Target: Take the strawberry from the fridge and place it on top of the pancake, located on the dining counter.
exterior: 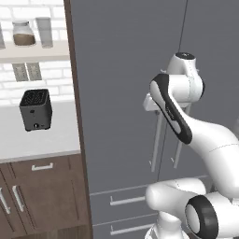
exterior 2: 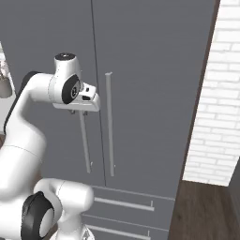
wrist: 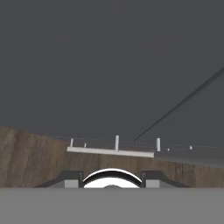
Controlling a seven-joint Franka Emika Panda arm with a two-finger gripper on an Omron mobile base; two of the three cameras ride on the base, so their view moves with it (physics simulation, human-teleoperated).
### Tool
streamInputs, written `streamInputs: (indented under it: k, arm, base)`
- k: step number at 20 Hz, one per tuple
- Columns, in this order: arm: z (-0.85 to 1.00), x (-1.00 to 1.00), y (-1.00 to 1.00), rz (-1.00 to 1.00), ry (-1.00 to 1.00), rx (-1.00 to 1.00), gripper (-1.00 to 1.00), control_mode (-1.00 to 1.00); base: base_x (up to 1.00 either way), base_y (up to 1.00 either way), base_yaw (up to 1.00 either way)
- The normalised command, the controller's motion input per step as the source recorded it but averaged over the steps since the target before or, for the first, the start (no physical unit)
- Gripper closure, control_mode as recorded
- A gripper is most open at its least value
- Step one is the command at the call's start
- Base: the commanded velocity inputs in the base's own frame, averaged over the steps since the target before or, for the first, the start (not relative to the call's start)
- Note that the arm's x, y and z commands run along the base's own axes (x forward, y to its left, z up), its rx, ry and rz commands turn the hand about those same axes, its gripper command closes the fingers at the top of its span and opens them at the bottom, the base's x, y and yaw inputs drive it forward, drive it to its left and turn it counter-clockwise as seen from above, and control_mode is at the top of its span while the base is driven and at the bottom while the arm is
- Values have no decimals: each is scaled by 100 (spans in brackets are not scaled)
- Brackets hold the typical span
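A: Where is the fridge (exterior: pixel 126 84) seen, and how does it stand?

B: It is seen straight ahead of the arm in both base views, tall and matte grey. Both upper doors are shut, with a thin seam between them, and two lower drawers lie beneath. Its two long silver handles (exterior 2: pixel 109 124) are mounted upright on either side of that seam.

A: And where is the gripper (exterior 2: pixel 83 112) found?

B: It is held up in front of the fridge, clear of the handles. In the right base view the left door's handle is seen running down from just under the hand.

A: Can its state be told?

B: Not with certainty. The fingertips are small and unclear under the hand in the right base view, so whether they are open or shut cannot be told.

A: What else is seen?

B: To the left of the fridge, a black toaster (exterior: pixel 35 109) is set on a white counter (exterior: pixel 42 140) above brown cabinets (exterior: pixel 44 196). A white brick wall (exterior 2: pixel 218 98) is seen to the fridge's right.
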Motion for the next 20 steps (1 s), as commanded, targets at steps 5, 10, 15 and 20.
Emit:
streamInputs:
  k: [5,10,15,20]
  arm:
    - [0,0,0,0,0,0,-100,100]
    - [0,0,0,0,0,0,-100,100]
    - [0,0,0,0,0,0,-100,100]
    - [0,0,0,0,0,0,-100,100]
  base:
    - [-2,0,0]
    - [-37,0,-2]
    - [-68,-18,-5]
    - [-58,-40,-4]
